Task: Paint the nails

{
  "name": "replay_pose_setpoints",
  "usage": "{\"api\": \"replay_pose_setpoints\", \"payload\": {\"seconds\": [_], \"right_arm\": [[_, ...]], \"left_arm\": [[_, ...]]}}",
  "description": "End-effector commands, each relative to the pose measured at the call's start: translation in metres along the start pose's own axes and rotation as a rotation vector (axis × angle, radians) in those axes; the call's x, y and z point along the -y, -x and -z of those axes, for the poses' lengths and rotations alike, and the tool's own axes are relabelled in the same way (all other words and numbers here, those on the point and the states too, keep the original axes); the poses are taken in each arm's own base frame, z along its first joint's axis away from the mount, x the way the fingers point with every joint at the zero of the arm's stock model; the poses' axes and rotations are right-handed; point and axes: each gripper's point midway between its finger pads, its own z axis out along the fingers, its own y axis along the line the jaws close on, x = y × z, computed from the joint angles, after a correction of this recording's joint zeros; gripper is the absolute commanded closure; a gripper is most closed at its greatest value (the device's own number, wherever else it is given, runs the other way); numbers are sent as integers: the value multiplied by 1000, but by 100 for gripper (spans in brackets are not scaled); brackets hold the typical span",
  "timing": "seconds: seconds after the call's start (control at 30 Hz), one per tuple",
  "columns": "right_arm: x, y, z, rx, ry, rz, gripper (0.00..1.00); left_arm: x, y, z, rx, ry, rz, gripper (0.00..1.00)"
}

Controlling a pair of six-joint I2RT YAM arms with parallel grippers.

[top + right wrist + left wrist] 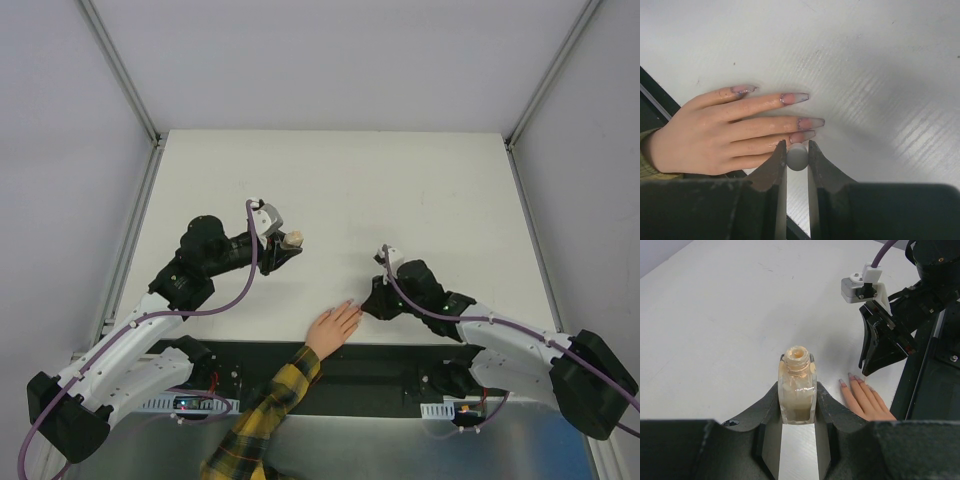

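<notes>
The left pincer (797,399) is clenched on the open bottle (797,375) and holds it upright, likely so no paint spills and a brush can dip in. The right pincer (797,146) is clenched on a small grey knob (797,157), maybe the brush top; I cannot see any brush. It hangs just beside the nails (810,122). The hand (335,325) lies flat at the desk's (400,180) 6 o'clock edge. The bottle sits at 11 o'clock from the hand, so nothing blocks the way.

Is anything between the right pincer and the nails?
Nothing visible does. The right pincer, shut on a small grey round piece, sits right beside the nails, with no object between them.
</notes>
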Motion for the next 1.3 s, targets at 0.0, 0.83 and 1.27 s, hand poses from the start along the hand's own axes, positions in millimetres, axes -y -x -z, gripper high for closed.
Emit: {"api": "replay_pose_setpoints", "payload": {"seconds": [0.0,0.83,1.27], "right_arm": [[-1,7,9,42,-6,-7,100],[-21,2,6,70,117,-91,100],[-15,-3,1,40,86,-94,100]], "left_arm": [[0,19,1,57,-11,-21,100],[1,20,1,60,-14,-19,100],[1,19,0,57,-17,-19,100]]}}
